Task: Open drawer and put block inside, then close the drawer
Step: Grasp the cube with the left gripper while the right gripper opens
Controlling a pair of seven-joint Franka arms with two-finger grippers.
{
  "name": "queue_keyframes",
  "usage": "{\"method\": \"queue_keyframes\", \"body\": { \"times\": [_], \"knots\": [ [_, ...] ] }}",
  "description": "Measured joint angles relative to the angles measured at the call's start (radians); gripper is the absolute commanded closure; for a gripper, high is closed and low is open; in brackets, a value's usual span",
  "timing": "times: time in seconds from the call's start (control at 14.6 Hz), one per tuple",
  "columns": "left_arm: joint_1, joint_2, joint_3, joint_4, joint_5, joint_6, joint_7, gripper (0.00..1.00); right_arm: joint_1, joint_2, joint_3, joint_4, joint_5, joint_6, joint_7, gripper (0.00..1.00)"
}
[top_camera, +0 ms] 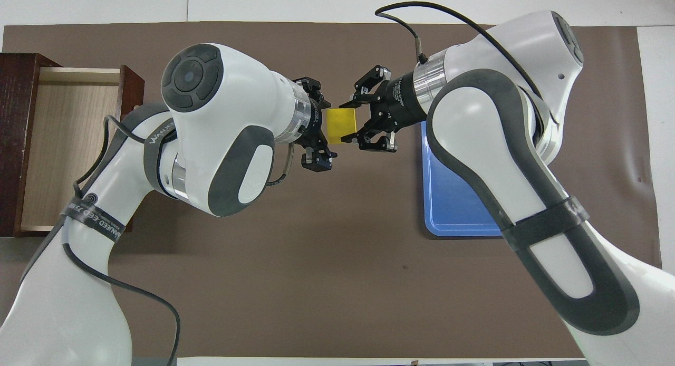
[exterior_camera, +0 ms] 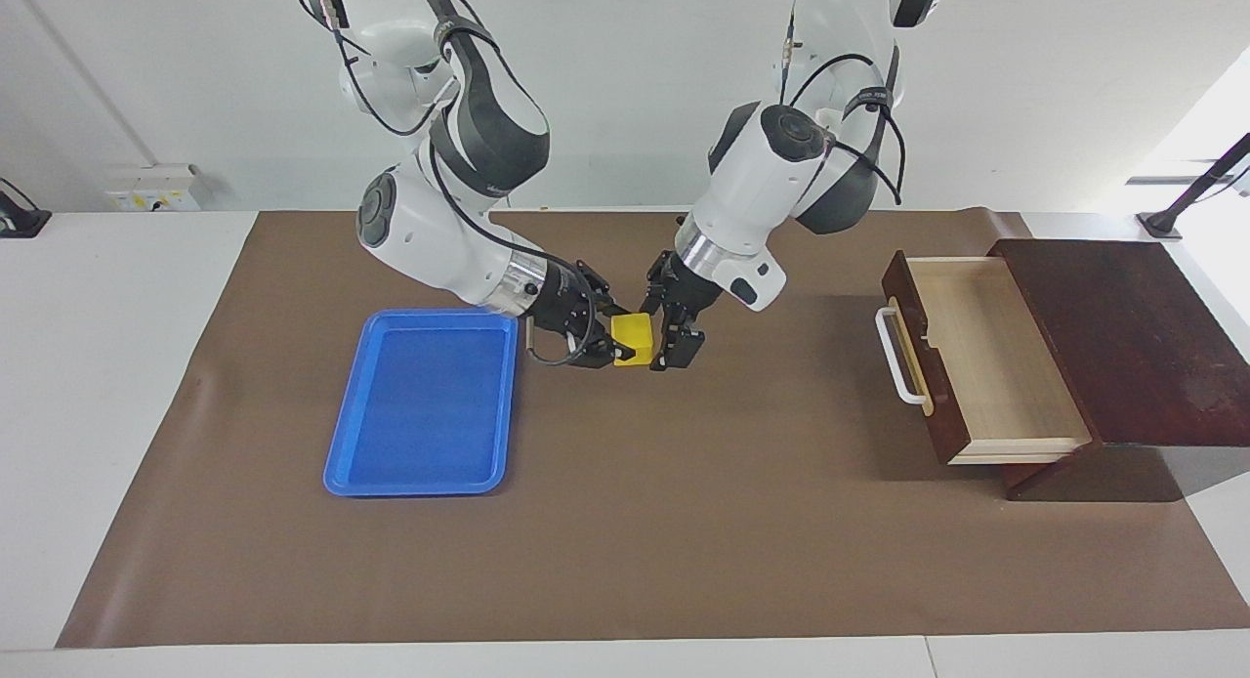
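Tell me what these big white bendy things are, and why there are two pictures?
They are two robot arms standing at a table. Each ends in a black pincer for grabbing things. One picture is taken from across the table, looking at the robots. The other looks down from above them, so everything appears turned around.

On the brown mat lies a blue tray, with nothing in it. At the left arm's end of the table stands a dark wooden box with its drawer pulled open.

The right pincer is shut on a little yellow block, holding it up over the mat beside the tray. The left pincer is open, with its fingers on either side of the same block. It looks as if one arm is about to pass the block to the other.
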Motion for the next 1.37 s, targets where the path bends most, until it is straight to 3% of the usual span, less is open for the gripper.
{"method": "queue_keyframes", "body": {
  "times": [0.07,0.14,0.27,0.34,0.41,0.89,0.96,1.03,1.37],
  "knots": [
    [-0.004,0.004,0.000,-0.001,0.000,0.020,-0.015,0.00,0.004,0.000,0.000,0.000,0.000,0.001,-0.001,1.00],
    [-0.007,0.007,0.000,-0.001,0.000,0.030,-0.023,0.07,0.005,0.000,0.000,0.000,0.000,0.002,-0.003,1.00],
    [-0.011,0.014,0.000,-0.002,0.000,0.036,-0.030,0.63,0.005,0.000,-0.001,0.000,-0.001,0.002,-0.003,1.00],
    [-0.012,0.017,0.000,-0.002,0.000,0.037,-0.031,0.85,0.005,0.000,-0.002,0.000,-0.001,0.002,-0.003,1.00],
    [-0.011,0.018,0.001,-0.002,0.000,0.038,-0.032,1.00,0.005,-0.001,-0.002,0.000,-0.001,0.002,-0.003,1.00],
    [-0.013,0.018,0.000,-0.003,0.001,0.038,-0.021,1.00,0.005,0.000,-0.004,-0.001,-0.005,0.010,-0.013,1.00],
    [-0.013,0.018,0.000,-0.003,0.001,0.038,-0.021,1.00,0.005,0.000,-0.004,-0.001,-0.005,0.010,-0.013,0.90],
    [-0.013,0.018,0.000,-0.003,0.001,0.038,-0.021,1.00,0.005,0.000,-0.004,-0.001,-0.005,0.010,-0.013,0.01],
    [-0.012,0.019,0.005,-0.006,0.001,0.038,-0.022,1.00,-0.001,-0.004,-0.007,-0.001,-0.005,0.010,-0.013,0.00]
  ]
}}
